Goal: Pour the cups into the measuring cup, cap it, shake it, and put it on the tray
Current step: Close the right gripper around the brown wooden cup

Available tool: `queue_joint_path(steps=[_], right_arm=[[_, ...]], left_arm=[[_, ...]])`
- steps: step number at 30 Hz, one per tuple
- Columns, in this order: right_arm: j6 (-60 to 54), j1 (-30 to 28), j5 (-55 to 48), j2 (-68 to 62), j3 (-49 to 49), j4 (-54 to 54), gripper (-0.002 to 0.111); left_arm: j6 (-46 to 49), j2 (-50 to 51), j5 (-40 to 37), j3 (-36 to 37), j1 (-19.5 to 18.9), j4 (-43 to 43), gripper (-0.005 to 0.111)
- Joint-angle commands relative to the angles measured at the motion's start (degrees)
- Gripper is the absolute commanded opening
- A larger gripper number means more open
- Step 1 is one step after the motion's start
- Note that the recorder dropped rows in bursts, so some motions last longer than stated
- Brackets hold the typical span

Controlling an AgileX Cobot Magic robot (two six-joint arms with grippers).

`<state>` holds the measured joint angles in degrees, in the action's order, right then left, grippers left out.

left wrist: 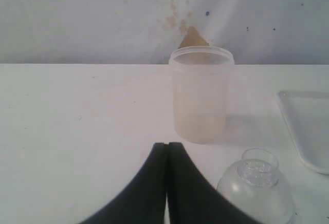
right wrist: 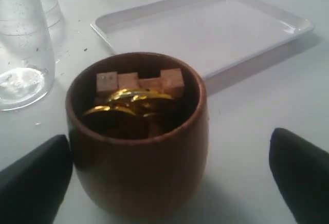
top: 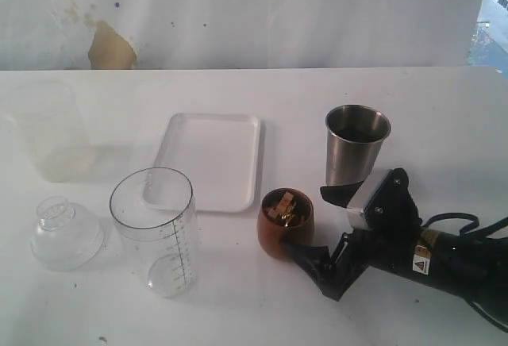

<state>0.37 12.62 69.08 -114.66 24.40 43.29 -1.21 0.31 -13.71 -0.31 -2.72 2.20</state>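
The wooden cup (right wrist: 136, 147) sits loaded just ahead of my spread right gripper (right wrist: 167, 175), left gripper (left wrist: 166, 154) pressed together; next I advance, clamp, and pour into the measuring cup (top: 155, 227).

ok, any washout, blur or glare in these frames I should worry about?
Exterior view: white table overexposed, frosted cup nearly vanishes, measuring cup reads by rim and scale. Left wrist view: soft overall, shut left claw out of focus. Right wrist view: wooden cup sharp, tray slightly soft.
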Motion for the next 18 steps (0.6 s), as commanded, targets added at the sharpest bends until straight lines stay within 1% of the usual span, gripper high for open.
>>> queue_joint_path(steps=[1,4,8,11,14,18], right_arm=[[-0.01,0.03,0.89,-0.68,1.5,1.38,0.096],[1.59,0.03,0.89,-1.72,2.91,1.67,0.096],[7.29,0.03,0.89,-3.42,6.23,3.05,0.096],[8.02,0.18,0.89,-4.2,8.52,6.26,0.096],[9.18,2.23,0.89,-5.48,10.49,6.4,0.096],[8.79,3.32,-3.09,-5.47,11.88,6.18,0.096]], left_arm=[[-0.03,-0.31,0.39,0.31,0.15,0.41,0.0],[-0.03,-0.31,0.39,0.31,0.15,0.41,0.0],[-0.03,-0.31,0.39,0.31,0.15,0.41,0.0],[-0.03,-0.31,0.39,0.31,0.15,0.41,0.0],[-0.03,-0.31,0.39,0.31,0.15,0.41,0.0],[-0.03,-0.31,0.39,0.31,0.15,0.41,0.0]])
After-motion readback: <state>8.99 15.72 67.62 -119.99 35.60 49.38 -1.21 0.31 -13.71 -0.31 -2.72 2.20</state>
